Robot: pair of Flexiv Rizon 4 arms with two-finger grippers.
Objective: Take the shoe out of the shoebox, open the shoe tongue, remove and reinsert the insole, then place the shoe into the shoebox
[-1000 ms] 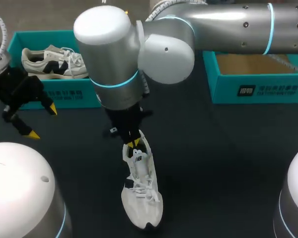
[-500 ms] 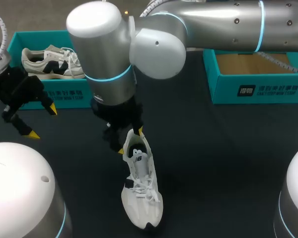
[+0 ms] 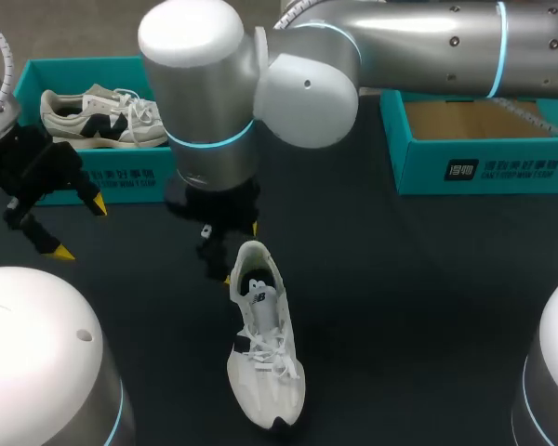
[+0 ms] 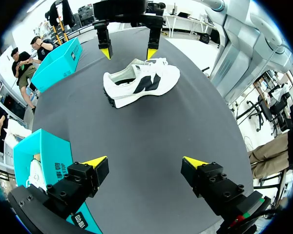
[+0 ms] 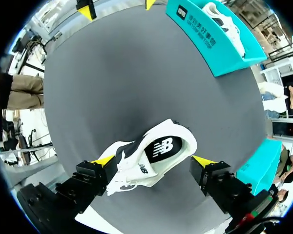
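- Overhead, in the head view, the white shoe (image 3: 265, 348) lies on the dark table (image 3: 409, 307), near the middle, its toe toward the near edge and its heel toward the far side.
- The right arm comes in from the far right and reaches past the middle. The right end effector (image 3: 234, 253) hangs just over the heel, its fingers apart and holding nothing.
- The left end effector (image 3: 79, 228) hovers at the left of the table, well apart from the shoe, spread wide and empty.
- A teal left shoebox (image 3: 121, 177) stands at the far left with a second shoe (image 3: 98, 116) inside. A teal right shoebox (image 3: 484, 167) stands open at the far right.
- From the left wrist view, the left end effector (image 4: 145, 163) shows both yellow tips far apart, with only bare table (image 4: 151, 131) between them.
- The white shoe (image 4: 141, 83) lies well ahead of it, and the right end effector (image 4: 129, 52) hangs beyond the shoe with its tips open.
- The left shoebox (image 4: 49, 156) sits just beside one left finger.
- From the right wrist view, the right end effector (image 5: 153, 161) is wide open. The white shoe (image 5: 151, 158) lies under it, between the fingers, and neither tip touches it.
- A dark insole (image 5: 161, 146) shows in the shoe's opening.
- The left shoebox (image 5: 205, 44) lies ahead across the table (image 5: 112, 83).
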